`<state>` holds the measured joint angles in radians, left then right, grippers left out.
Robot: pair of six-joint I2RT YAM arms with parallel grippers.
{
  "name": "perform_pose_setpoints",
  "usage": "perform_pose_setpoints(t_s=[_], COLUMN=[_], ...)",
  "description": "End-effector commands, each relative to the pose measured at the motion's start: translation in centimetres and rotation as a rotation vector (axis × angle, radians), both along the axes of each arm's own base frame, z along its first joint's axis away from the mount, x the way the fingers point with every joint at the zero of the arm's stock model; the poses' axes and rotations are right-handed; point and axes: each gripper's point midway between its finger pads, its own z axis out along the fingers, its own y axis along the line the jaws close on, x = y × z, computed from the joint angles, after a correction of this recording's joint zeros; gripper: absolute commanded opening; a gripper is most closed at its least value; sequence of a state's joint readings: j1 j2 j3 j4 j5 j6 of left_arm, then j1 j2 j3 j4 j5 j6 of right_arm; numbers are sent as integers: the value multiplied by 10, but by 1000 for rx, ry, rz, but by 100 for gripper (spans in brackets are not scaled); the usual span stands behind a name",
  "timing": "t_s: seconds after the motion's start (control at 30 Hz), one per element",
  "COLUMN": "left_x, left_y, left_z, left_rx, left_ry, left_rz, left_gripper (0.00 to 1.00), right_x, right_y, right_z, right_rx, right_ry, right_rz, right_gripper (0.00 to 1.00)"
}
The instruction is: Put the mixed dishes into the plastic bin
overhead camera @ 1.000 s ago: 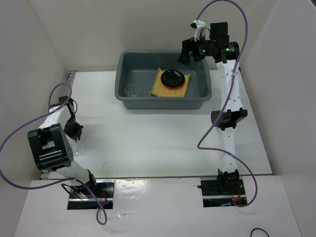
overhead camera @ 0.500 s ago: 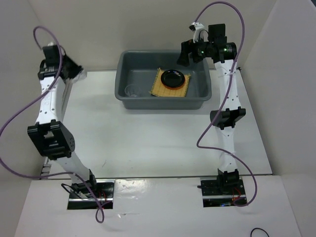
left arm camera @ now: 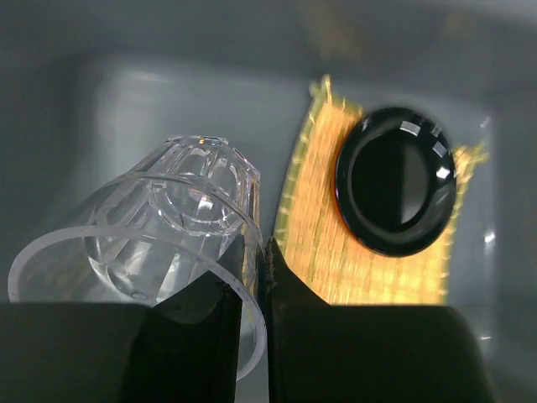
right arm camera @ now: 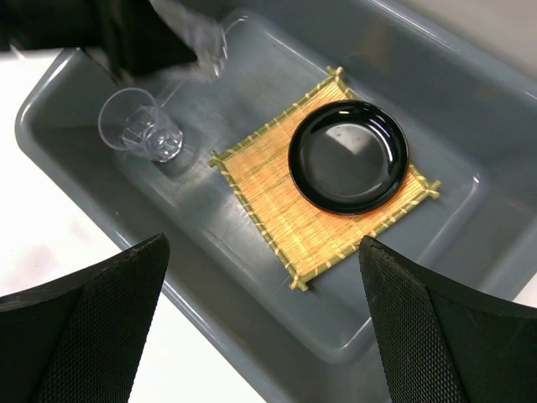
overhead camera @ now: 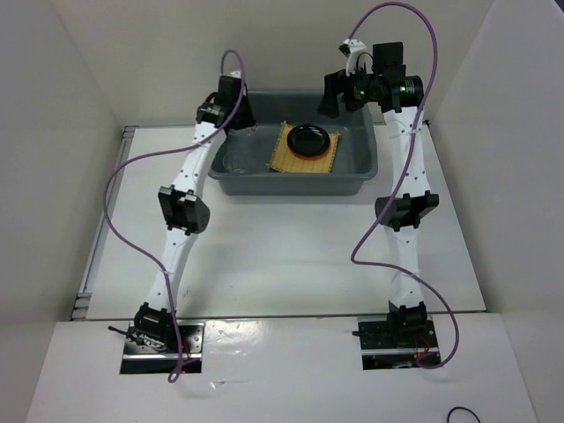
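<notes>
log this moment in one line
left tool: shut on glass over bin | right tool: open | in bin: mat, black plate, second glass

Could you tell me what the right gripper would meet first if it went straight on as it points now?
Most likely the woven mat, close to the black plate, on the floor of the plastic bin. The open right gripper hangs above it, though the exact depth is unclear.
</notes>
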<state>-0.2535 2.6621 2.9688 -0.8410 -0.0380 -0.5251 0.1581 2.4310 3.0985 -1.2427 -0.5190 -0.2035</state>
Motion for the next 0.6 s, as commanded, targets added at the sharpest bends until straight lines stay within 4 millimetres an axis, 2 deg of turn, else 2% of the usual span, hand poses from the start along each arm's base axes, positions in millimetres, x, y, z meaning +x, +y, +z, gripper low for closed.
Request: perform_pose_setpoints(t_s=[0.0, 0.03, 0.07, 0.1, 0.17, 0.23, 0.47, 0.5, 0.57], left_x=[3, 1, 2, 0, -1, -2, -1, 1, 2], left_y=[-1, -1, 2, -6, -1, -12, -5, 2, -1], left_z=[7, -7, -8, -26, -44, -59, -76, -76, -67], left_rx=[82, 91, 98, 108, 133, 152, 193, 193, 178], left_ry=[-52, -21, -27, 6, 43, 56, 78, 79, 59], left_rz=[-2, -4, 9, -5, 13, 6, 31, 42, 33], left_gripper=[0, 0, 0, 0, 0, 0, 0, 0, 3], right_x=[-6, -6, -6, -8, -7, -7, -9, -9, -9], right_y=[-7, -7, -7, -7, -8, -8, -6, -6, -6], right_z=[28, 28, 28, 30, 30, 26, 23, 23, 23], right_rx=[-2, -2, -2, -2, -7, -9, -2, -2, -2], right_ry=[-75, -75, -75, -75, -76, -65, -45, -45, -45], right_rz=[-17, -17, -17, -17, -25, -24, -9, -9, -9], right_gripper=[98, 98, 98, 98, 98, 98, 98, 98, 98])
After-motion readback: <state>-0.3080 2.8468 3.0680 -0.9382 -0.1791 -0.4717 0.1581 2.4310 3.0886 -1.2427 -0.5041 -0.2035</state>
